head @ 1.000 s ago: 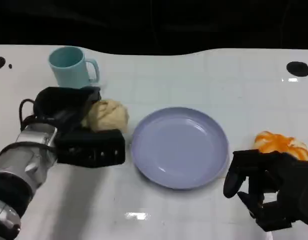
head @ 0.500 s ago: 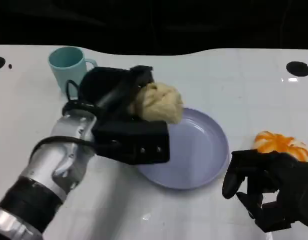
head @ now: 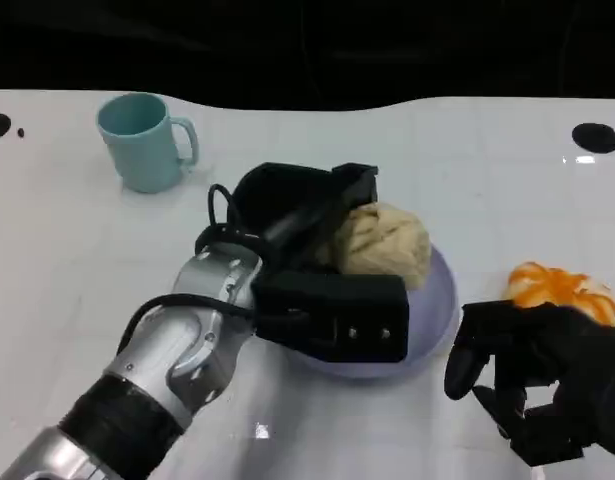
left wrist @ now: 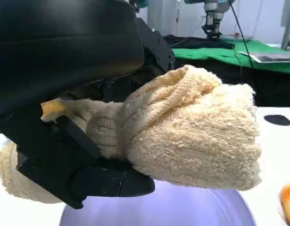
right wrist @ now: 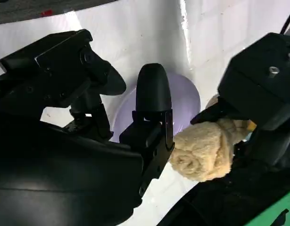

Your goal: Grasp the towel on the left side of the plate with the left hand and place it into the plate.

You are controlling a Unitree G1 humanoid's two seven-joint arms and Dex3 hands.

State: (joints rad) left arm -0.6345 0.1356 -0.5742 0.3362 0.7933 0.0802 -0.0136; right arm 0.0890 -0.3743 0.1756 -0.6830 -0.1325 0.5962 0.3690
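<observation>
My left hand point(head: 307, 255) grips a bunched cream towel point(head: 385, 243) and holds it above the lavender plate point(head: 437, 300), over the plate's middle. In the left wrist view the towel point(left wrist: 192, 136) sits clamped in the black fingers point(left wrist: 83, 169), with the plate point(left wrist: 182, 207) just beneath. The right wrist view catches the towel point(right wrist: 201, 148) in the left hand point(right wrist: 262, 89) over the plate point(right wrist: 185, 94). My right hand point(head: 547, 375) rests at the table's front right, fingers curled and holding nothing.
A teal mug point(head: 142, 140) stands at the back left. An orange peeled fruit point(head: 562, 288) lies right of the plate, just beyond my right hand. Black round marks point(head: 595, 137) dot the white table's far corners.
My left hand has carried the towel rightward from the plate's left side, over the rim, to above the plate's middle. The right hand has stayed put.
</observation>
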